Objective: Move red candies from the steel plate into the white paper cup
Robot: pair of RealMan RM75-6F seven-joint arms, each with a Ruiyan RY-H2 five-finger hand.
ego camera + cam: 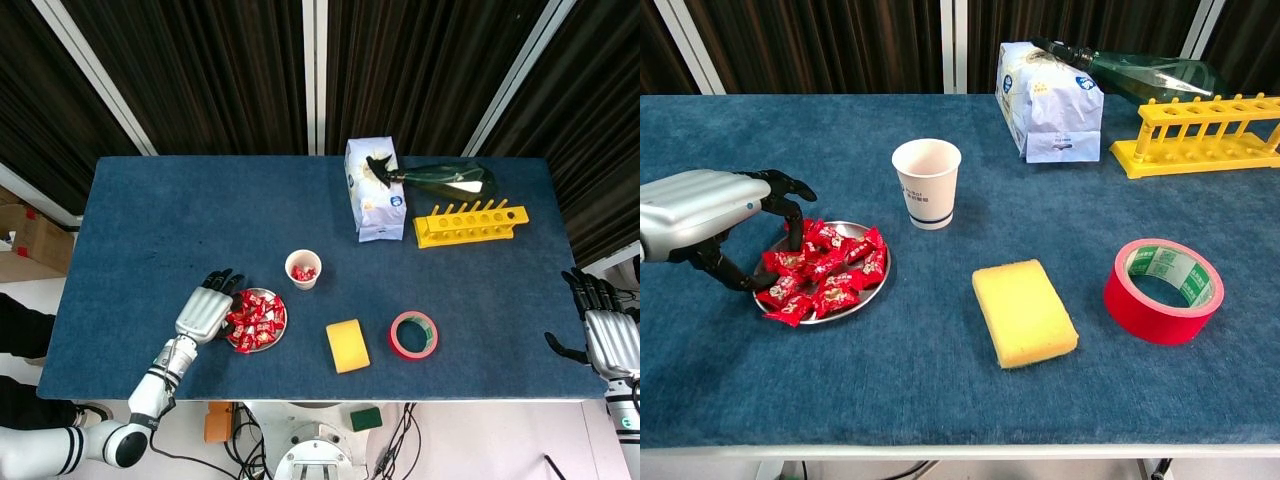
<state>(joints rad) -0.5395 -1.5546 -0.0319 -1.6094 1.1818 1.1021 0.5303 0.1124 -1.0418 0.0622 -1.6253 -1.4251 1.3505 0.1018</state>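
From the head view, the steel plate [255,342] sits near the front left of the blue table [150,230], heaped with red candies [255,318]. The left robot hand [207,310] reaches over the plate's left edge, its dark fingers curved down onto the pile; whether anything is pinched cannot be told from here. Just beyond the plate, up and to the right, stands the white paper cup [303,269], with some red candy showing inside. A yellow sponge [347,346] and a red tape roll [413,334] lie to the right of the plate. Further back are a tissue pack [372,188], a green bottle [445,179] lying down, and a yellow rack [471,225]. The right robot hand [605,333] rests at the table's right edge, fingers apart, holding nothing.

From the chest view, the left robot hand [710,215] arches over the plate's [876,287] near-left side, fingertips [792,212] touching the candies [825,272]. The thumb reaches under from the left. The cup [927,183] stands upright just behind the plate.
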